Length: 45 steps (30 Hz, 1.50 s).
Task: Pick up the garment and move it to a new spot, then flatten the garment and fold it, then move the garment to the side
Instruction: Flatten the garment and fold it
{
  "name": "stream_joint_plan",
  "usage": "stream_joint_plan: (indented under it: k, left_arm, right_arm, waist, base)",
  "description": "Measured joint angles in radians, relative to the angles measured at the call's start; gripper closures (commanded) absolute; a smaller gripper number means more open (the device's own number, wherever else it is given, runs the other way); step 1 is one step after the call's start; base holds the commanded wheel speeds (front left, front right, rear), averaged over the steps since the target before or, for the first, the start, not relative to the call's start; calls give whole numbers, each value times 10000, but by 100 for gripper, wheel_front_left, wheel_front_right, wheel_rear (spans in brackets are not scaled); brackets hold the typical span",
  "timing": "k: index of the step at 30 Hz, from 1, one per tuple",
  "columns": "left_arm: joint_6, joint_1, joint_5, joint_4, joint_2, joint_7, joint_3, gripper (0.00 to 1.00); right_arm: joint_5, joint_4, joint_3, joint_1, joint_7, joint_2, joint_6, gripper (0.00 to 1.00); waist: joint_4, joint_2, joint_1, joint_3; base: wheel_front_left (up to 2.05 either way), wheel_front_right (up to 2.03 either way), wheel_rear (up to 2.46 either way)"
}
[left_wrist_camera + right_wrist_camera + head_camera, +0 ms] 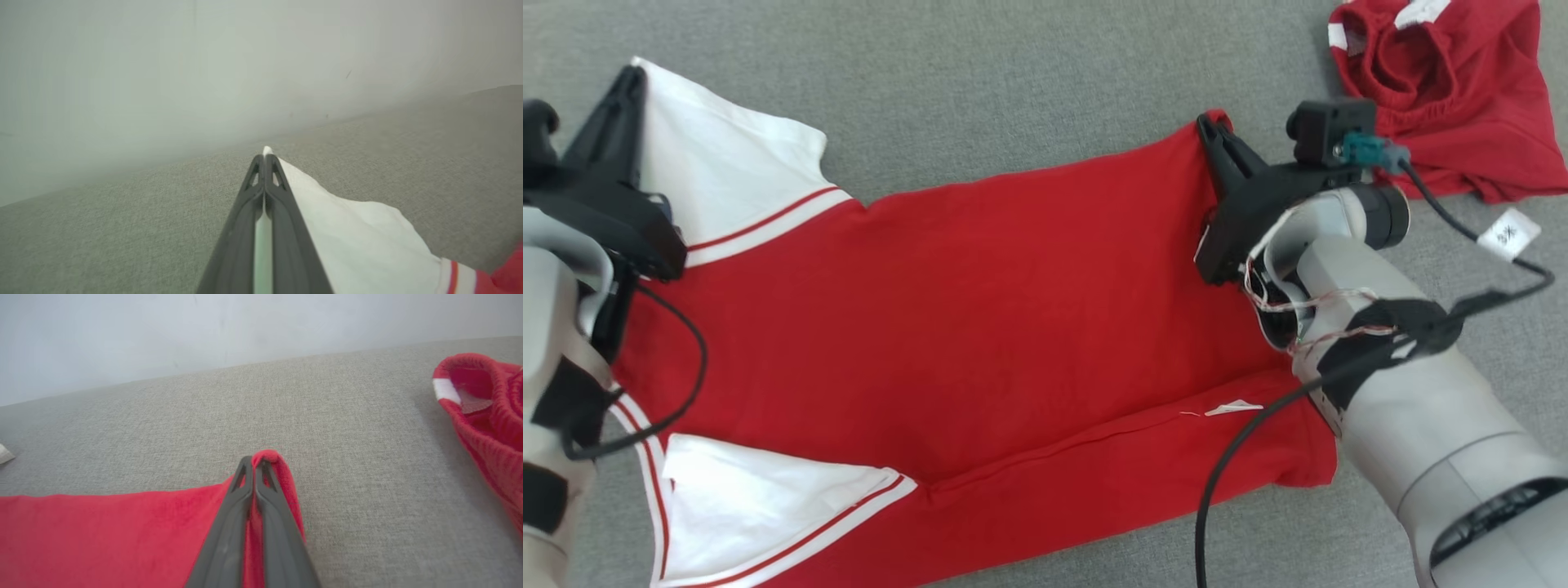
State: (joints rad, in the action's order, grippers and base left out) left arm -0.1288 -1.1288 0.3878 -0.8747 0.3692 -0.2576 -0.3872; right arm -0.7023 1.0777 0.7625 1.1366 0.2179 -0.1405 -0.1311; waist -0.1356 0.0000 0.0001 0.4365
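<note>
Work surface: grey woven cloth (1013, 82), bearing everything in view.
Garment location: the red garment (980, 310) lies spread across the middle of the surface, between the two arms.
Garment axis: its long axis runs left to right across the head view. The sleeve end points to the robot's left and the hem end to its right.
Near edge: a long strip (1135, 457) appears to be turned over onto the body.
Second garment: a crumpled red piece (1445, 90) lies at the far right, just beside the hem corner but apart from it.
Left gripper (264, 157): closed, pinching the tip of the far white sleeve (727, 171).
Right gripper (253, 461): closed, pinching the far hem corner (271, 457), with red cloth bunched between the fingers.
Step in hand (judged): fold or stretch along the far edge, which is held at both ends.
Procedure:
- Raise both ends together and level.
- Keep the edge taut along the long axis.
- Carry it towards the near edge without twisting.
- Lay it down parallel to the turned strip.
Caution: the sleeve hold is at the very tip, so a sharp pull may slip it. Keep the right arm clear of the second garment.
</note>
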Motion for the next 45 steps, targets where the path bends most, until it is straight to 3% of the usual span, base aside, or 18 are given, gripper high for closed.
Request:
stream_joint_plan:
  k: [13, 19, 31, 39, 45]
  left_arm:
    - [180, 3218, 767, 3862, 2, -31, 1269, 100]
    - [337, 4591, 1172, 5308, -159, -31, 1804, 100]
    - [324, 7200, 2052, 7618, -949, -33, 2696, 100]
    - [98, 8855, 2522, 8412, -1273, -33, 2510, 100]
    - [73, 9675, 2276, 8629, -1484, -33, 2462, 100]
  right_arm:
    - [-1095, -2098, 1009, -1770, 435, -1407, 0, 100]
    - [-1321, -2846, 888, -2370, 458, -1962, 0, 100]
    - [-1438, -3411, 533, -3690, 460, -2293, 0, 100]
    - [-1438, -3509, 320, -4367, 460, -2456, 0, 100]
    - [-1499, -3586, 253, -4742, 460, -2541, 0, 100]
  waist:
    - [257, -1, -2, -922]
    - [466, -1, -2, -1259]
    - [845, -1, -3, -1901]
    - [1078, -2, -3, -2280]
    - [1232, -1, -2, -2452]
  base:
    - [0, 0, 0]
    - [0, 0, 0]
    - [0, 0, 0]
    - [0, 0, 0]
    - [0, 0, 0]
